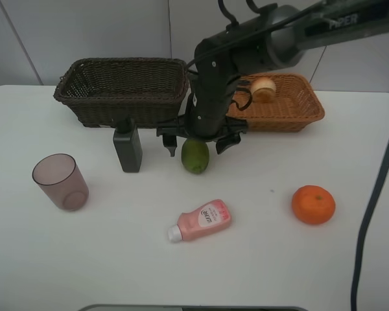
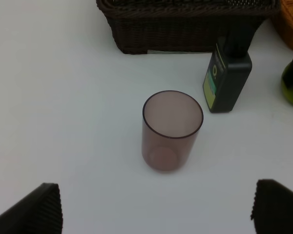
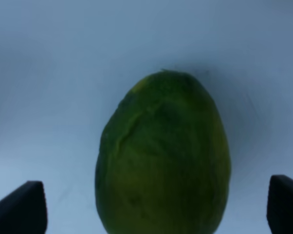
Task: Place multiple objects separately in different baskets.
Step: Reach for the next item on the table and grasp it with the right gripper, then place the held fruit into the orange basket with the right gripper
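My right gripper (image 1: 196, 145) reaches across the middle and hangs open right over the green lime (image 1: 195, 156), one finger on each side of it without touching. In the right wrist view the lime (image 3: 163, 156) fills the space between the right gripper's (image 3: 154, 209) tips. My left gripper (image 2: 156, 214) is open, a short way from the upright mauve cup (image 2: 172, 129). The cup (image 1: 60, 181) stands at the left. The dark green bottle (image 1: 128, 148) stands upright before the dark brown basket (image 1: 123, 91). A peach-like fruit (image 1: 263, 89) lies in the orange-tan basket (image 1: 305, 110). The pink bottle (image 1: 201, 221) lies on its side; the orange (image 1: 313, 205) sits at the right.
Both baskets stand side by side at the back of the white table (image 1: 259, 272). The right arm's black body (image 1: 214, 84) overhangs the gap between them. A dark cable (image 1: 376, 194) runs down the right edge.
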Tool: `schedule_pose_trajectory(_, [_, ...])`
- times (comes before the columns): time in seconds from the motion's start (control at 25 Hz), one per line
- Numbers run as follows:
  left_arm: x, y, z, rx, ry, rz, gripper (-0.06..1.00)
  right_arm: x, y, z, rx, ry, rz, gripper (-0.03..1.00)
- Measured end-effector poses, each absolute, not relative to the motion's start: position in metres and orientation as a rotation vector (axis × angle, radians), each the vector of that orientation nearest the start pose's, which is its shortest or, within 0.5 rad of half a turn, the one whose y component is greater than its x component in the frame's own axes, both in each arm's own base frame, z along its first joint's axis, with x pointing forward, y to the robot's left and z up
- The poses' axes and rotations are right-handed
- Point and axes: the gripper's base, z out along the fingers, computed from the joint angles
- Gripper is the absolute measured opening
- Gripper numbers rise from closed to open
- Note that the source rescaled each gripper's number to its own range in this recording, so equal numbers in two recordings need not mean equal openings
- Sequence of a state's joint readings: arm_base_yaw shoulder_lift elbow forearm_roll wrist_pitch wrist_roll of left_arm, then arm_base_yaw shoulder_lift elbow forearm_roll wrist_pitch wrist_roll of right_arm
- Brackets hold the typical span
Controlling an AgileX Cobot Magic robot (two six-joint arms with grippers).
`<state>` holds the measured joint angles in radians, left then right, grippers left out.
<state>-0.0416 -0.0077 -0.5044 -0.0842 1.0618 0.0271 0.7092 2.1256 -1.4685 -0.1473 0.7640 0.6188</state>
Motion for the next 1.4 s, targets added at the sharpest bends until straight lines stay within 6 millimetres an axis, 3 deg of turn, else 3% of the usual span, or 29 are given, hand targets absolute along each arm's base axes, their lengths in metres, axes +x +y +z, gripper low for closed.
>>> schedule_pose_trajectory(0.64, [-0.007,-0.006,0.279,0.074,2.031,-0.11,1.0,0.336,0.274,0.112,-0.231,2.824,0.025,0.98])
schedule_pose_trajectory(0.72, [-0.007,-0.006,0.279,0.074,2.031,-0.11,1.0,0.336,0.275,0.11,-0.227,2.826,0.029,0.88])
schedule_pose_trajectory(0.8, [-0.007,-0.006,0.279,0.074,2.031,-0.11,1.0,0.336,0.275,0.11,-0.223,2.826,0.035,0.66])
schedule_pose_trajectory(0.88, [-0.007,-0.006,0.279,0.074,2.031,-0.11,1.0,0.336,0.275,0.11,-0.218,2.827,0.044,0.26])
schedule_pose_trajectory(0.92, [-0.007,-0.006,0.279,0.074,2.031,-0.11,1.0,0.335,0.276,0.11,-0.215,2.828,0.046,0.13])
schedule_pose_trajectory(1.4, [-0.007,-0.006,0.279,0.074,2.031,-0.11,1.0,0.335,0.276,0.11,-0.209,2.832,0.051,0.15])
